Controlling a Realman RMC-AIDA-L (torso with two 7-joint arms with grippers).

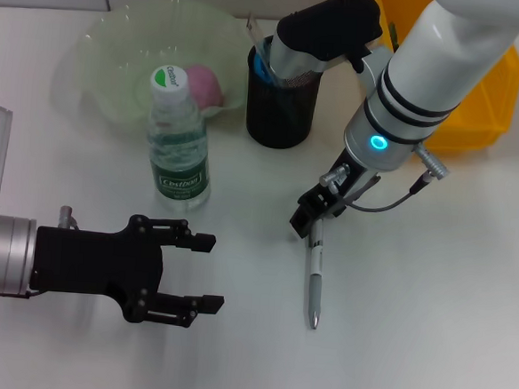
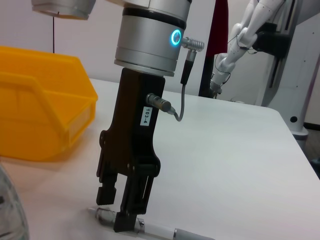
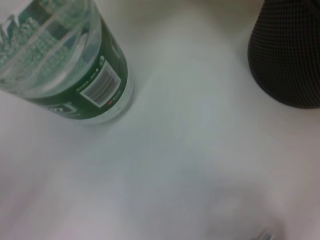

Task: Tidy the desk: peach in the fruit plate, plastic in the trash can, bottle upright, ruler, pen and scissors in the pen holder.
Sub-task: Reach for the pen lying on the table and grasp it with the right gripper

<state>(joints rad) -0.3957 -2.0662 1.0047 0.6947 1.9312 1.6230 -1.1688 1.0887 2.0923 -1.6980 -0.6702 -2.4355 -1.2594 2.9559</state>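
Note:
A silver and white pen [image 1: 314,278] lies on the white desk [image 1: 430,304], tip toward me. My right gripper [image 1: 307,218] is down on its far end; in the left wrist view its black fingers [image 2: 128,210] stand part open on either side of the pen [image 2: 165,231]. The bottle [image 1: 179,144] stands upright. A pink peach [image 1: 205,85] rests in the pale green fruit plate [image 1: 118,55]. My right arm partly hides the black mesh pen holder [image 1: 282,107]. Ruler, scissors and plastic cannot be made out. Near the front left, my left gripper [image 1: 202,272] hangs open, holding nothing.
A yellow bin [image 1: 484,103] stands at the back right behind my right arm. The right wrist view shows the bottle [image 3: 65,65] and the pen holder [image 3: 290,55] close by. Bare desk lies in front of and to the right of the pen.

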